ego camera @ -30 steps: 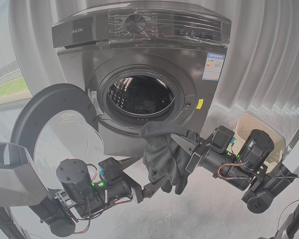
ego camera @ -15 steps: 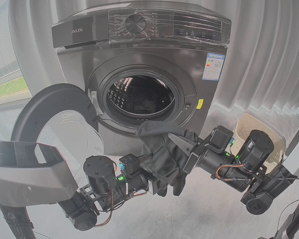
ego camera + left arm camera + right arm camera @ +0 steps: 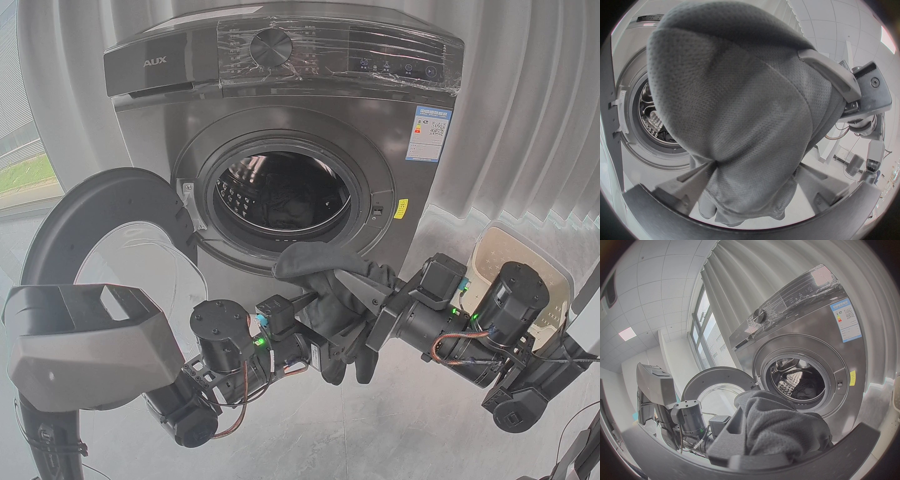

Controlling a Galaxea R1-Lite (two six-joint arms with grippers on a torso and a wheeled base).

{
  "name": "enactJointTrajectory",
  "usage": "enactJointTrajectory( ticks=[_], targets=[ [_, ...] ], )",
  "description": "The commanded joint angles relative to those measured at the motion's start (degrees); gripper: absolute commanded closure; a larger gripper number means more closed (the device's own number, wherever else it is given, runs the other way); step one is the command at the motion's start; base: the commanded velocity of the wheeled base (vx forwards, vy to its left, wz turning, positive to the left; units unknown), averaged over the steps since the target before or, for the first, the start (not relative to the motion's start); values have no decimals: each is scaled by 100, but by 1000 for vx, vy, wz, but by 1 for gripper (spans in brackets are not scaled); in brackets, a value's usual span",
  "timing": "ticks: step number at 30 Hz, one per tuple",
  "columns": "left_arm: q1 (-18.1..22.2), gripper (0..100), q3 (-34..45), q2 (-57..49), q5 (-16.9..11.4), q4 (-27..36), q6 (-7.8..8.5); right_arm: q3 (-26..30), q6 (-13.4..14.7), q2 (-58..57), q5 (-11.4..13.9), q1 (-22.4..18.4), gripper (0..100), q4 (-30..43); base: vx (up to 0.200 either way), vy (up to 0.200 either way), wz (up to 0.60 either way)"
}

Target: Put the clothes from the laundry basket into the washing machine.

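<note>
A dark grey garment [image 3: 325, 275] hangs in front of the washing machine [image 3: 281, 112], just below its open drum [image 3: 281, 190]. My right gripper [image 3: 350, 300] is shut on the garment's right side, with one finger [image 3: 831, 73] lying across the cloth. My left gripper [image 3: 328, 322] has come in from the left and stands open, its two fingers [image 3: 693, 184] on either side of the garment's [image 3: 740, 109] hanging lower part. Dark clothes [image 3: 287, 209] lie inside the drum. The cream laundry basket [image 3: 506, 250] stands at the right, behind my right arm.
The round door [image 3: 106, 225] is swung wide open to the left of the drum, close above my left arm. Pleated curtains [image 3: 531, 125] hang behind and to the right of the machine. The floor [image 3: 387, 425] is grey tile.
My left arm has swung right and down, bringing its open fingers from clear of the garment to around its lower part. The right gripper and garment have barely shifted.
</note>
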Motion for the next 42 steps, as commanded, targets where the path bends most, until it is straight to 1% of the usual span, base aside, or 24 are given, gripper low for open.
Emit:
enactJointTrajectory(
  ticks=[1,11,12,15,17,18,21,25,32,36,37,39,42],
  targets=[
    [-3,100,-52,65,-6,-32,-1,2,1,2,3,4,100,-3,0,0,0],
    [-65,100,-52,-76,-23,-49,-1,-16,45,2,-14,-31,100,-3,0,0,0],
    [-74,100,-34,-129,-23,-49,-1,-42,45,11,-49,-67,100,-3,0,0,0],
    [-74,100,54,-305,-15,-41,16,-235,115,55,-331,-181,100,41,0,0,0],
    [-65,100,168,-428,3,-41,25,-315,168,81,-454,-339,100,58,0,0,0],
    [-47,100,221,-472,12,-41,25,-332,177,117,-471,-409,100,67,0,0,0],
    [6,100,423,-665,38,-41,34,-332,177,204,-471,-620,100,76,0,0,0],
    [58,100,660,-955,38,-41,34,-323,177,266,-480,-708,100,76,0,0,0],
    [58,100,836,-1298,38,-41,16,-244,177,310,-480,-682,100,76,0,0,0],
    [58,100,827,-1315,38,-41,25,-16,159,310,-471,-638,100,76,0,0,0],
    [67,100,827,-1342,38,-49,25,-16,168,310,-471,-629,0,76,0,0,0],
    [67,100,827,-1359,38,-49,16,46,168,301,-462,-611,0,67,0,0,0],
    [93,100,854,-1403,38,-49,16,362,150,257,-436,-576,0,67,0,0,0]
  ],
)
